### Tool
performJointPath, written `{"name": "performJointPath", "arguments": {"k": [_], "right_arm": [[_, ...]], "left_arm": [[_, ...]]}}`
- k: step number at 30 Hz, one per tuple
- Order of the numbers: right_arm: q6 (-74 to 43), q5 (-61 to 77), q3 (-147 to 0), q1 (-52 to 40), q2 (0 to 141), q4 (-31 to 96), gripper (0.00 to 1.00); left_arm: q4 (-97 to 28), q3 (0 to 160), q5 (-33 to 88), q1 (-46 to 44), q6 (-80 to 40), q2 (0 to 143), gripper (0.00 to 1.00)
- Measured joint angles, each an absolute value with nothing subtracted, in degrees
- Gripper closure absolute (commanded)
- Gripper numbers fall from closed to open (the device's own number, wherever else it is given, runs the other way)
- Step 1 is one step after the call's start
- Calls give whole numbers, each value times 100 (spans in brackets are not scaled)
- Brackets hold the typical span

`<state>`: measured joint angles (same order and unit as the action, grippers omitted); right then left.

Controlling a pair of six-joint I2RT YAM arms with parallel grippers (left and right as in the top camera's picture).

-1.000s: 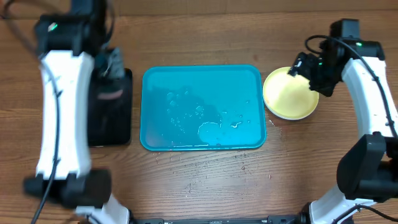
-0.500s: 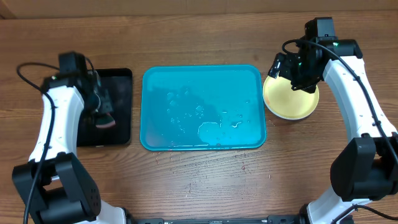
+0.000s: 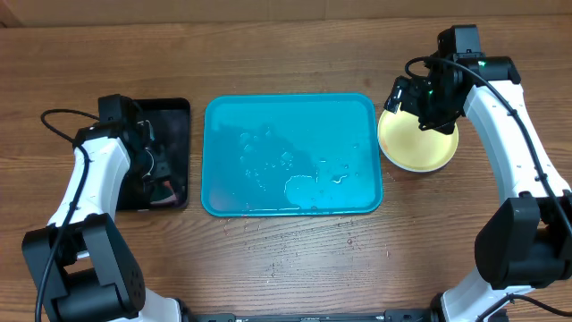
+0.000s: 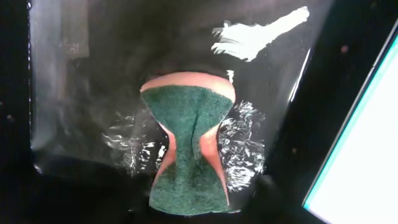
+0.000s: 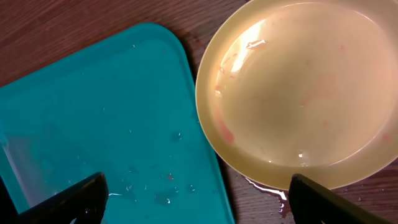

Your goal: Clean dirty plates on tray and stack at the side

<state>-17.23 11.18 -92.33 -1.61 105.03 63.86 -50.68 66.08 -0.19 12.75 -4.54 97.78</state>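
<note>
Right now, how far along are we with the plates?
Done: the blue tray holds only water drops, and a yellow plate sits on the table to its right. In hand: nothing; the sponge lies on the black tray below the left gripper, and the right gripper hangs open over the plate. Left: faint pink marks show on that plate; whether other plates lie under it, I cannot tell.

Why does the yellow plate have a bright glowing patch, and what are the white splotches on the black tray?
Right wrist view: light bounces off the wet yellow plate, so its upper left glows whitish. Left wrist view: the white splotches are glare on the wet black tray; the green sponge looks sharp. Overhead view: water drops on the turquoise tray glint faintly.
</note>
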Motion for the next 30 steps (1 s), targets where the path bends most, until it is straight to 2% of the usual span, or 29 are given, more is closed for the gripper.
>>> {"name": "performJointPath", "arguments": {"k": [4, 6, 8, 10, 12, 19, 30], "right_arm": [[-1708, 1118, -9233, -158, 10503, 6399, 5], [-1686, 1118, -9233, -161, 10495, 6399, 0], [-1621, 1116, -9233, -158, 10322, 6407, 0], [-1594, 1107, -9233, -161, 9859, 6484, 0], [-1573, 1028, -9233, -158, 9476, 6615, 0], [-1330, 600, -9236, -161, 7940, 7282, 0], [-1282, 513, -9236, -158, 6278, 7424, 0]], "left_arm": [[-5599, 6823, 47, 1275, -454, 9778, 29], [-5916, 7129, 71, 1275, -454, 9773, 28], [-6370, 7767, 117, 1273, -456, 9668, 26], [-6823, 8329, 217, 1192, -469, 9251, 16], [-6949, 8508, 329, 1081, -532, 8847, 0], [-7153, 8674, 502, 897, -602, 7347, 0], [-7157, 8676, 539, 897, -604, 7341, 0]]}}
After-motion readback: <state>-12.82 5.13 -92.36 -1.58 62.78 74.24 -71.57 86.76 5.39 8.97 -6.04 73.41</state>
